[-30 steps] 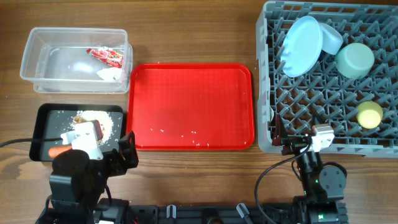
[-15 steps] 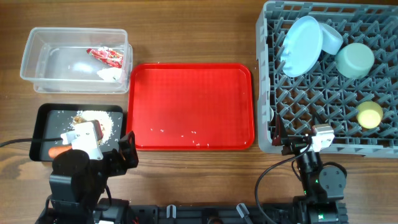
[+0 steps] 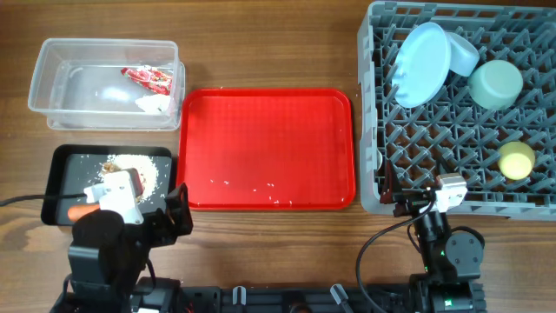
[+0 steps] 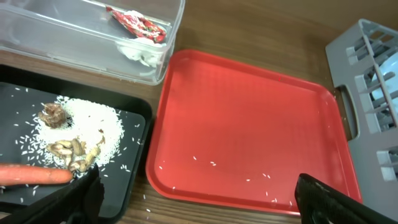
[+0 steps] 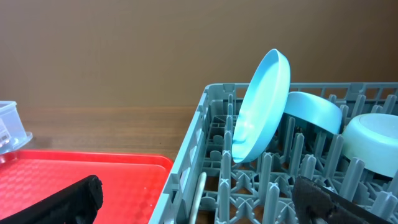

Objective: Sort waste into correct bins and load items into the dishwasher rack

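Note:
The clear tub (image 3: 52,61) holds the red wrapper (image 3: 149,80) and white tissue (image 3: 155,104). The black tray (image 3: 62,165) holds rice (image 3: 149,172), a brownish scrap (image 4: 52,114) and the carrot (image 4: 34,175). The grey rack (image 3: 369,130) holds the blue plate (image 3: 423,63) on edge, the blue bowl (image 3: 465,54), the pale green bowl (image 3: 496,83), the yellow-green cup (image 3: 516,160) and the white spoon (image 5: 196,193) by its left wall. My left gripper (image 4: 199,202) is open and empty over the tray's near edge. My right gripper (image 5: 199,202) is open and empty at the rack's near left corner.
The flat red serving tray (image 3: 269,130) lies between the black tray and the rack, with a few rice crumbs (image 3: 261,185) near its front edge. A few grains lie on the wood beside the black tray (image 4: 144,198).

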Controlling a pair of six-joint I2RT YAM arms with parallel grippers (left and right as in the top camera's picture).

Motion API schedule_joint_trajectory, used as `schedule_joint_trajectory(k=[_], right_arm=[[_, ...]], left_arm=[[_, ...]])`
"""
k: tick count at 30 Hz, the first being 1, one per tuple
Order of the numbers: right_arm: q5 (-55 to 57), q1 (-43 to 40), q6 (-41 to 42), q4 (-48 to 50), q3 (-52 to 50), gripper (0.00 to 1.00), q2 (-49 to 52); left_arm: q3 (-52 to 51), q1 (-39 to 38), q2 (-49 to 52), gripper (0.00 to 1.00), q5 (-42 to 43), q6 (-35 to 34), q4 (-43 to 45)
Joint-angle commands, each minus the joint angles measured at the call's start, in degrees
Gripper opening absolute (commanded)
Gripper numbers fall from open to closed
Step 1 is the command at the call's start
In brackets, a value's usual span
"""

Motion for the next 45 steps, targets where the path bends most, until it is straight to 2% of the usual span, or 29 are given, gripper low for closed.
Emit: schedule_joint_trajectory(k=[1, 4, 6, 12, 15, 17, 21, 22, 24, 45], right_arm=[[0.76, 0.24, 0.94, 0.17, -0.02, 1.0, -0.5], [0.76, 0.24, 0.94, 0.15, -0.04, 1.0, -0.5], [0.76, 0.24, 0.94, 0.15, -0.02, 1.0, -0.5], [0.76, 0.24, 0.94, 0.15, -0.02, 1.0, -0.5], [0.76, 0.24, 0.92, 0.17, -0.04, 1.0, -0.5], [0.76, 0.24, 0.92, 0.17, -0.02, 1.0, -0.5], [0.76, 0.24, 0.94, 0.17, -0.02, 1.0, -0.5], [0.76, 0.24, 0.94, 0.15, -0.02, 1.0, -0.5], [0.76, 0.24, 0.94, 0.15, -0.04, 1.0, -0.5], [0.76, 0.24, 0.94, 0.17, -0.02, 1.0, -0.5]], left_arm=[[-1.64, 3.26, -2.75, 1.0, -0.61, -0.04, -0.17], [-7.45, 5.88, -7.08, 1.0, -0.57, -0.09, 2.4], [-14.29, 6.1, -11.63, 1.0, -0.57, -0.09, 7.85], [-36.59, 6.1, -24.59, 1.0, 0.98, -0.31, 35.43], [-43.82, 6.1, -25.05, 1.0, 2.73, 0.39, 50.71], [-47.23, 6.1, -25.05, 1.0, 4.28, 3.54, 59.34], [-47.5, 6.1, -25.05, 1.0, 6.34, 9.62, 57.81], [-47.5, 6.1, -25.05, 1.0, 6.34, 8.68, 54.18], [-47.5, 6.08, -25.05, 1.0, 6.75, 6.08, 54.34], [-47.5, 6.08, -25.03, 1.0, 6.75, 5.97, 54.34]])
